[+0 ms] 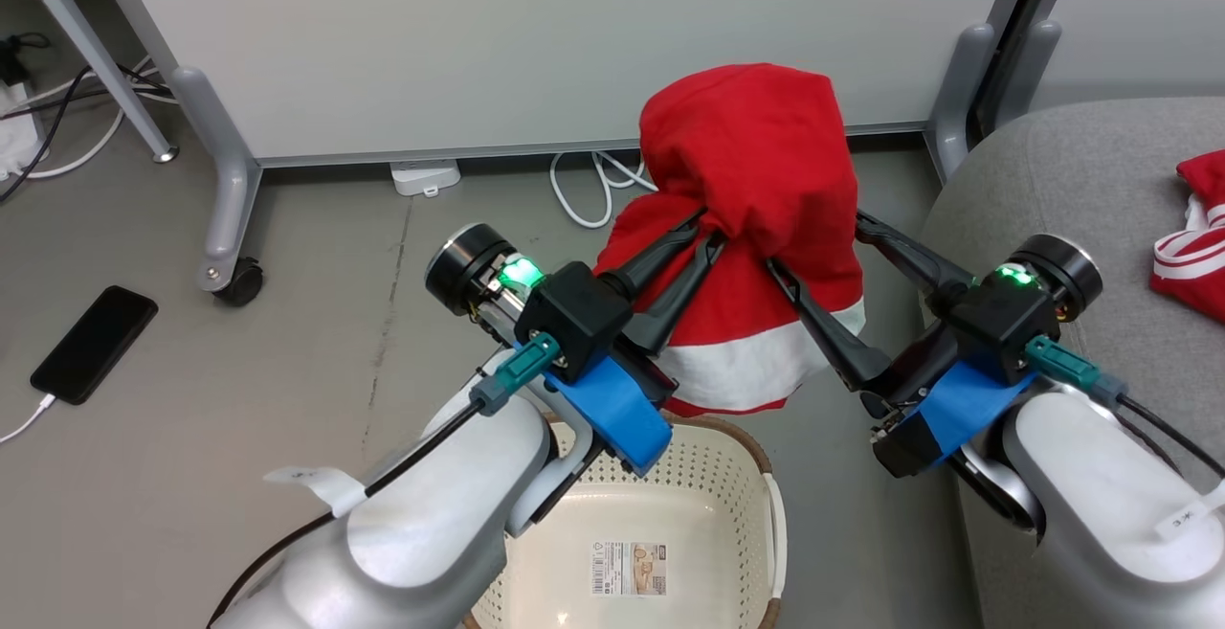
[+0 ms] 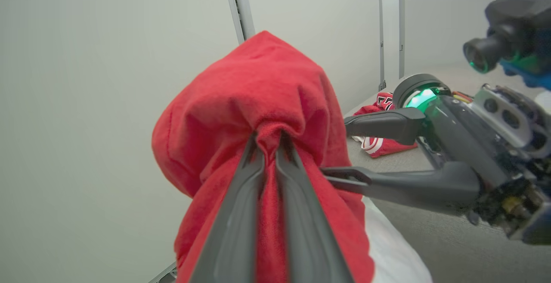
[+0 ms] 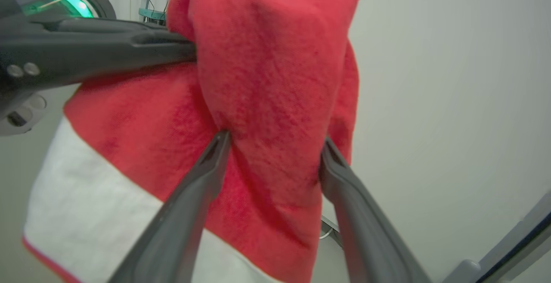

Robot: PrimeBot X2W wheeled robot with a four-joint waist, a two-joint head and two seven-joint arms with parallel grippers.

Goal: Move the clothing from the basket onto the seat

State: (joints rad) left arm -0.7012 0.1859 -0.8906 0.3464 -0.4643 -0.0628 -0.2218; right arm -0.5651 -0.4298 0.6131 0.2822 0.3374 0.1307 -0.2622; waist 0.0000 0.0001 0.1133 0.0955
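The large grey fabric-upholstered sofa [image 1: 1072, 227] takes up the right of the scene. To its left, near the robot, stands the cream perforated plastic laundry basket [image 1: 737, 476], with only a label sticker on its floor. Just beyond the basket's far rim hangs the plain red garment with a white panel [image 1: 756, 160], held clear of the basket and bunched into a hood shape. The red jersey with white stripes [image 1: 1196, 236] lies on the sofa at the far right. The left claw [image 1: 708, 227] is narrow, pinching a small fold of the plain garment. The right claw [image 1: 818, 244] is wider, with a thick bunch of the same cloth loose between its fingers. The step in hand looks like passing the garment from the left claw to the right. To do it well, the right claw should close on the cloth before the left lets go. The white hem should then stay high enough to clear the sofa's rounded corner, and the right claw's release should come only once the garment hangs fully over the cushion, beside the jersey.
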